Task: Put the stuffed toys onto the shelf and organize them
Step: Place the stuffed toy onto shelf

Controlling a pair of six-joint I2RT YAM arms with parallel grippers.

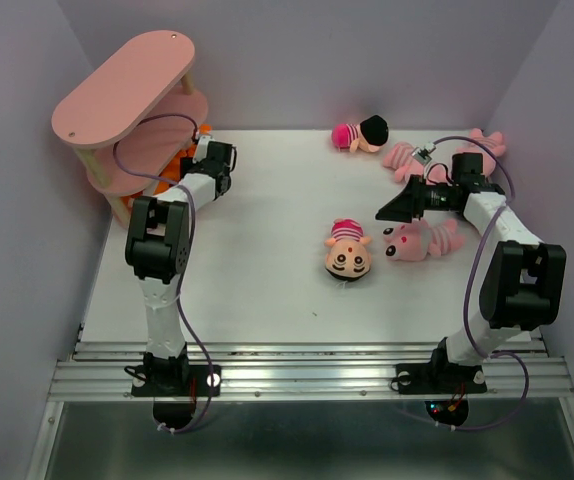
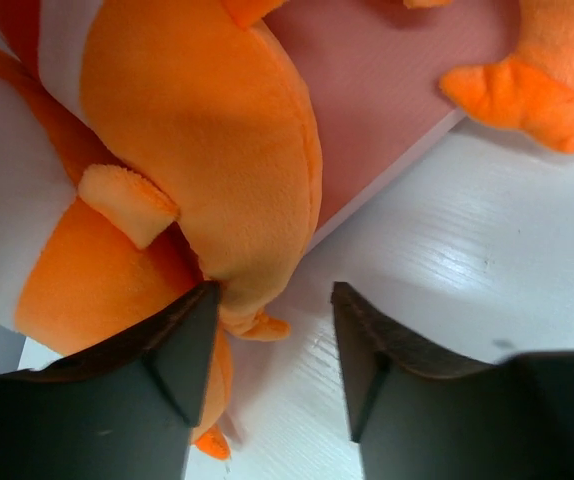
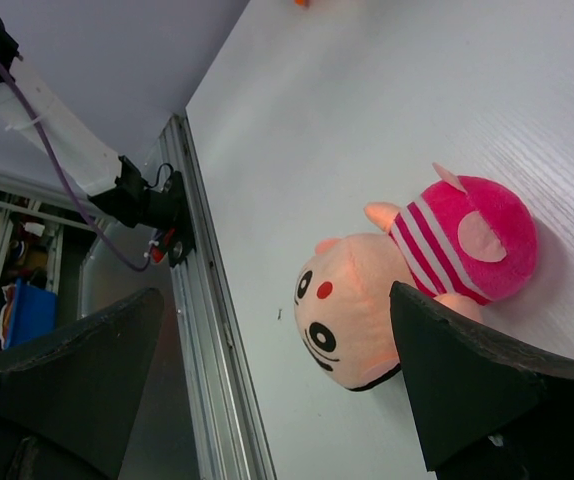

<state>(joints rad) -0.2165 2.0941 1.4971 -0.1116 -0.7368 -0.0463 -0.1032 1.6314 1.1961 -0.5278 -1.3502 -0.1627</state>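
Stuffed toys (image 1: pixel 347 258) mostly lie loose on the bench (image 1: pixel 267 300), near the wide-open, empty right pincer (image 3: pixel 277 295); only orange ones (image 2: pixel 197 130) sit on the shelf's (image 1: pixel 127 85) bottom board, beside the part-open, empty left pincer (image 2: pixel 272 292).

The left arm (image 1: pixel 155 240) stands up from its base at the near edge, bent at the elbow, with the forearm stretched away toward the far left. The left gripper (image 2: pixel 274 300) points down and to the left, its two dark fingers parted with a clear gap between them. The right arm (image 1: pixel 515 280) folds at a high elbow and its forearm runs back and inward. The right gripper (image 3: pixel 275 300) faces left with its jaws spread wide and nothing between them.
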